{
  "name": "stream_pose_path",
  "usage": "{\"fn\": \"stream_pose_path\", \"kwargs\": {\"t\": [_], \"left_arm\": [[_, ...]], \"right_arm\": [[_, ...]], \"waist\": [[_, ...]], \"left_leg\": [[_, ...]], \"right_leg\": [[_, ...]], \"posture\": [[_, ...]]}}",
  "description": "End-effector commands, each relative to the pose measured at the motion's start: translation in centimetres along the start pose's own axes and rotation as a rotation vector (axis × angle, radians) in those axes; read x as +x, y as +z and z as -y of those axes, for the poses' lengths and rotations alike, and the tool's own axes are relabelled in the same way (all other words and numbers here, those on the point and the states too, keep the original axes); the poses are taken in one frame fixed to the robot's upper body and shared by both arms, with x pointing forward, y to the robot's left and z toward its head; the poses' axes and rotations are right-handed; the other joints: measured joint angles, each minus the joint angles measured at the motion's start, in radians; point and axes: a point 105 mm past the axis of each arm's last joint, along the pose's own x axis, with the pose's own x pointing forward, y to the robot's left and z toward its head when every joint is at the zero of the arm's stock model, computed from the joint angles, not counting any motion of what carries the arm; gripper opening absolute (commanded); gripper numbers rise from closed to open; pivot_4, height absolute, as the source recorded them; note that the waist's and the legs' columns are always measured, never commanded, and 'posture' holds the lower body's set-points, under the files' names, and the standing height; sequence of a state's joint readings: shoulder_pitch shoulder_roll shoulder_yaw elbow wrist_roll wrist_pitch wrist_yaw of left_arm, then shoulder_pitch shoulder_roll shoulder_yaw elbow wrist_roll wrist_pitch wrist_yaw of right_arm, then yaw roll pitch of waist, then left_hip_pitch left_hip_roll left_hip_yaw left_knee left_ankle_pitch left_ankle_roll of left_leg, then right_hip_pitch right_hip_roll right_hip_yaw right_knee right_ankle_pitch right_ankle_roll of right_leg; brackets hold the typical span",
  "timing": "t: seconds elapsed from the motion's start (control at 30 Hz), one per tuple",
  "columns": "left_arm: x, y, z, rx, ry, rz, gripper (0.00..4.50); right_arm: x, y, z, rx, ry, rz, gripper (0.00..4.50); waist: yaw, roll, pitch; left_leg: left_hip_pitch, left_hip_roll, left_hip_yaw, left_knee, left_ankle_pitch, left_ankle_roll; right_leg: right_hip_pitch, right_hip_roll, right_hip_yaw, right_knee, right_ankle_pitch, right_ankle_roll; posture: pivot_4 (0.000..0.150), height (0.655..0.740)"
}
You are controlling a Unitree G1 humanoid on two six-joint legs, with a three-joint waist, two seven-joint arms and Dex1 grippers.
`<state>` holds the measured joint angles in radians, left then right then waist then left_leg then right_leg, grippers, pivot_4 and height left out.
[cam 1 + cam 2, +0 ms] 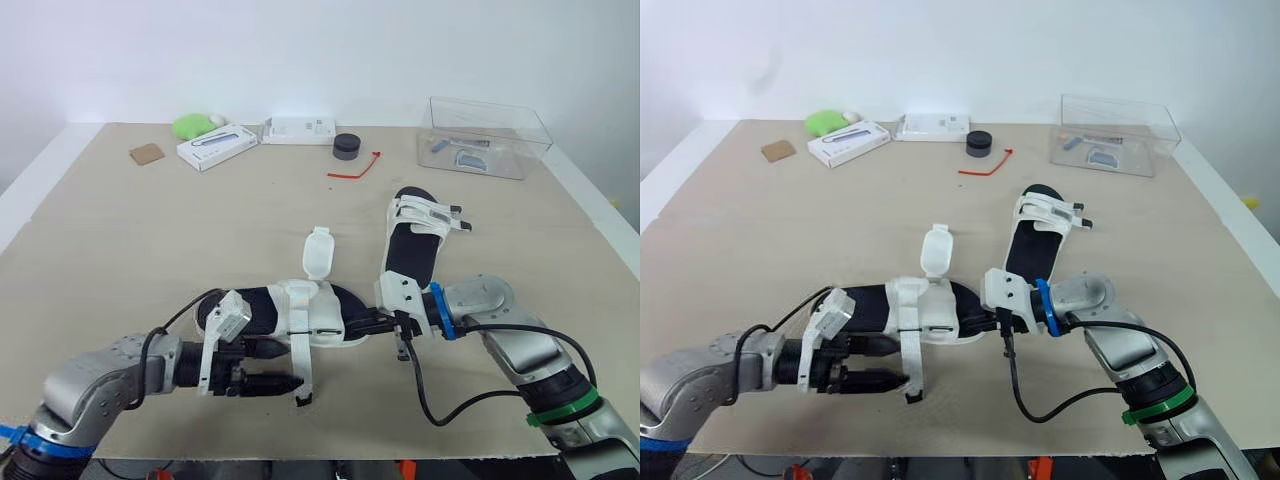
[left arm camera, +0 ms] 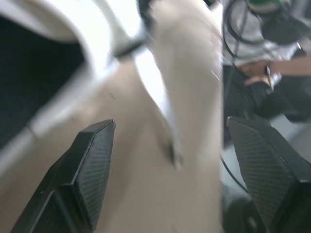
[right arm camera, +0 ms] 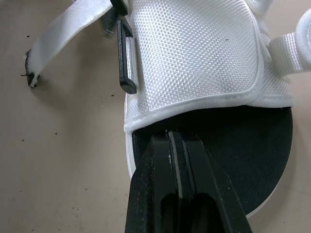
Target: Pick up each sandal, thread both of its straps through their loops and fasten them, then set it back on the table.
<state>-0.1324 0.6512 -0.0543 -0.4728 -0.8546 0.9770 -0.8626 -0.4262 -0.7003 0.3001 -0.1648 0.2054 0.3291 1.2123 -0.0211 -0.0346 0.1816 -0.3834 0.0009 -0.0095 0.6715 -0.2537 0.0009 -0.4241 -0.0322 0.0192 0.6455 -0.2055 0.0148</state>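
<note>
Head views: both sandals are flat on the worktop (image 1: 150,230). The near sandal (image 1: 312,312) lies crosswise by the front edge, black footbed up, white upper across the middle. One wide flap (image 1: 318,252) is flipped open toward the back, and a long strap (image 1: 303,372) trails off toward the front edge. The far sandal (image 1: 412,240) sits further back on the right, apart from the near one.

The left tool (image 1: 285,366) is low on the worktop just in front of the near sandal, pointing at that trailing strap. The right tool (image 1: 372,322) comes in from the right with its tips at the end of the near sandal.

Along the back there's a clear box (image 1: 485,135), a red tie (image 1: 355,168), a black round thing (image 1: 346,146) and a white carton (image 1: 217,146).

Left wrist view: pretty blurry, but the fingers (image 2: 92,165) are spread wide. The white strap runs out ahead in the gap, and neither finger is touching it, so nothing is gripped.

Right wrist view: the fingers (image 3: 160,194) are pressed together with nothing visible between them. Their tips are over the black footbed (image 3: 262,155), right at the edge of the white mesh upper (image 3: 194,58). A black loop (image 3: 127,63) sits at the side of the upper, and the strap lies loose on the worktop beside it.
</note>
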Motion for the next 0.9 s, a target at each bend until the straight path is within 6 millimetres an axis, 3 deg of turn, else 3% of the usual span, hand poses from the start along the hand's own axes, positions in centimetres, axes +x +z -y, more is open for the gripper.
{"fn": "stream_pose_path", "kwargs": {"t": [0.03, 0.07, 0.13, 0.37, 0.63, 0.9], "left_arm": [[0.6, 0.8, -0.2, 0.019, -0.003, 0.033, 3.80], [0.8, 0.9, -0.2, 0.016, -0.009, 0.035, 3.80], [1.0, 1.0, -0.4, 0.008, -0.014, 0.041, 3.27], [1.1, 1.2, 0.8, -0.024, -0.104, 0.042, 0.10], [-1.0, -1.8, 2.9, -0.103, -0.155, -0.060, 0.10], [-1.1, -1.7, 2.4, -0.081, -0.105, -0.030, 0.10]], "right_arm": [[0.1, -0.4, -0.4, 0.011, 0.014, -0.017, 0.00], [0.1, -0.4, -0.4, 0.011, 0.013, -0.019, 0.00], [0.0, -0.4, -0.4, 0.011, 0.012, -0.021, 0.00], [-0.3, -0.4, -0.5, 0.010, 0.011, -0.028, 0.00], [-0.3, -0.6, -0.6, 0.013, 0.008, -0.032, 0.00], [-0.1, -0.6, -0.7, 0.012, 0.012, -0.027, 0.00]], "waist": [[0.000, 0.000, 0.000], [0.000, 0.000, 0.000], [0.000, 0.000, 0.000], [0.000, 0.000, 0.000], [0.000, 0.000, 0.000], [0.000, 0.000, 0.000]], "left_leg": [[0.000, 0.000, 0.000, 0.000, 0.000, 0.000], [0.000, 0.000, 0.000, 0.000, 0.000, 0.000], [0.000, 0.000, 0.000, 0.000, 0.000, 0.000], [0.000, 0.000, 0.000, 0.000, 0.000, 0.000], [0.000, 0.001, 0.000, -0.001, -0.001, 0.000], [0.000, 0.001, 0.000, -0.001, -0.002, 0.000]], "right_leg": [[0.000, 0.000, 0.000, 0.000, 0.000, 0.000], [0.000, 0.000, 0.000, 0.000, 0.000, 0.000], [0.000, 0.000, 0.000, 0.000, 0.000, 0.000], [0.000, 0.000, 0.000, 0.000, 0.000, 0.000], [0.000, 0.000, 0.000, 0.000, -0.002, -0.001], [0.000, 0.000, 0.000, 0.000, -0.003, -0.002]], "posture": [[0.150, 0.7400], [0.150, 0.7400], [0.150, 0.7400], [0.150, 0.7400], [0.150, 0.7400], [0.150, 0.7400]]}}
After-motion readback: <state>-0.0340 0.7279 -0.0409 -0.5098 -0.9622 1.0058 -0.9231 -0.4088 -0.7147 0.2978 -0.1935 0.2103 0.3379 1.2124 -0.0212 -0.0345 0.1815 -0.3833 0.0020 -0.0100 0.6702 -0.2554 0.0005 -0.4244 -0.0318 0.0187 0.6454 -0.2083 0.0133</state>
